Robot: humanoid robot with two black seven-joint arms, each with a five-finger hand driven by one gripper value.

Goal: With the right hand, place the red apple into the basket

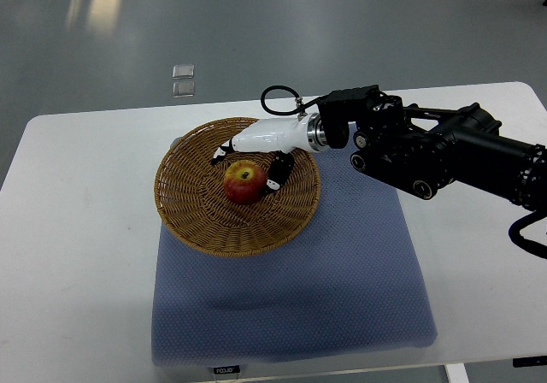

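A red apple [243,183] with a yellowish patch lies inside the round wicker basket [205,220], a little right of its middle. My right hand [245,168], white with black fingertips, reaches in from the right over the basket's far rim, just above and behind the apple. Its fingers [220,153] are spread out to the apple's upper left, clear of it. The thumb [275,176] hangs at the apple's right side, close to it or just touching. The hand looks open, not clamped on the fruit. The left arm does not show.
The basket stands on the far left part of a blue-grey mat [342,289] on a white table [77,229]. The bulky black right forearm [444,156] spans the table's right side. Grey floor lies beyond the far edge.
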